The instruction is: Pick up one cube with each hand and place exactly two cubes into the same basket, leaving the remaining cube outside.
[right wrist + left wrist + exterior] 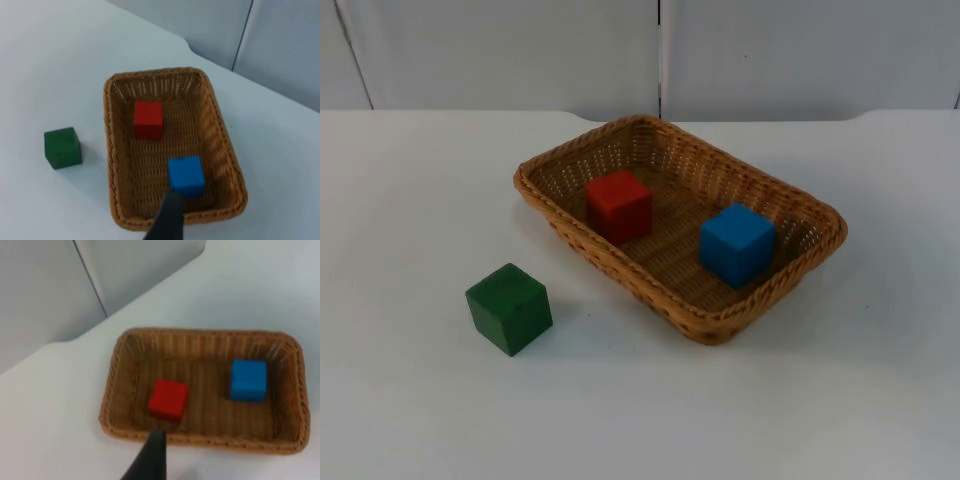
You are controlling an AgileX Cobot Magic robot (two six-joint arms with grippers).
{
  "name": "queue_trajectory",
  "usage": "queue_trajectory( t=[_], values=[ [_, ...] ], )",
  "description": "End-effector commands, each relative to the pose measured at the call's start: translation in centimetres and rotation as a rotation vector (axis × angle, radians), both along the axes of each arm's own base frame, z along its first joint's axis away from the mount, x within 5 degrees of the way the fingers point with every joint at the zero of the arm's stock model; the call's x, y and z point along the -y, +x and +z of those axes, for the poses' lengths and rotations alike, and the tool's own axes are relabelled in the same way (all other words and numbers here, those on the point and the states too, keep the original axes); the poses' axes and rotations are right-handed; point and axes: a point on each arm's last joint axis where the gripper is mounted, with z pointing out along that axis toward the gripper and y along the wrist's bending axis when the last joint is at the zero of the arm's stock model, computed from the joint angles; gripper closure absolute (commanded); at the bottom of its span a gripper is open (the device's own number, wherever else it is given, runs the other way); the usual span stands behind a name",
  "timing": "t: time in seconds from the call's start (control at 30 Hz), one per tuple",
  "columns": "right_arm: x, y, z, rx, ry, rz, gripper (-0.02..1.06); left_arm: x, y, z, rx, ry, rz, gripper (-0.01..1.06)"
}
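A woven wicker basket (575, 237) stands in the middle of the table. A red cube (619, 205) lies in its left half and a blue cube (736, 243) in its right half, well apart. A green cube (509, 308) rests on the table outside the basket, off its front left side. My left gripper (152, 457) hangs high above the table, looking down on the basket (111, 390), the red cube (168, 398) and the blue cube (248, 380). My right gripper (170, 217) also hangs high, off to the side of the basket (112, 150), with the blue cube (186, 175), red cube (148, 119) and green cube (63, 147) below.
The white table top (410, 200) runs back to the grey partition wall (520, 50). Open table lies around the basket on all sides and in front of the green cube.
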Motion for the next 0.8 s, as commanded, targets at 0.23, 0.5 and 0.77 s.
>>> queue_trajectory(
  t=[0.23, 0.5, 0.77],
  values=[
    [1.6, -2.7, -0.5, 0.029, 0.040, -0.011, 0.31, -1.7, -3.8, -2.1, 0.054, -0.037, 0.019, 0.15],
    [2.8, -4.5, -0.5, 0.058, 0.072, -0.017, 0.31, -2.8, -6.4, -3.6, 0.049, -0.051, 0.022, 0.15],
    [4.3, -7.1, -2.6, 0.060, 0.073, -0.017, 0.31, -4.3, -9.9, -3.9, 0.079, -0.099, 0.017, 0.15]
  ],
)
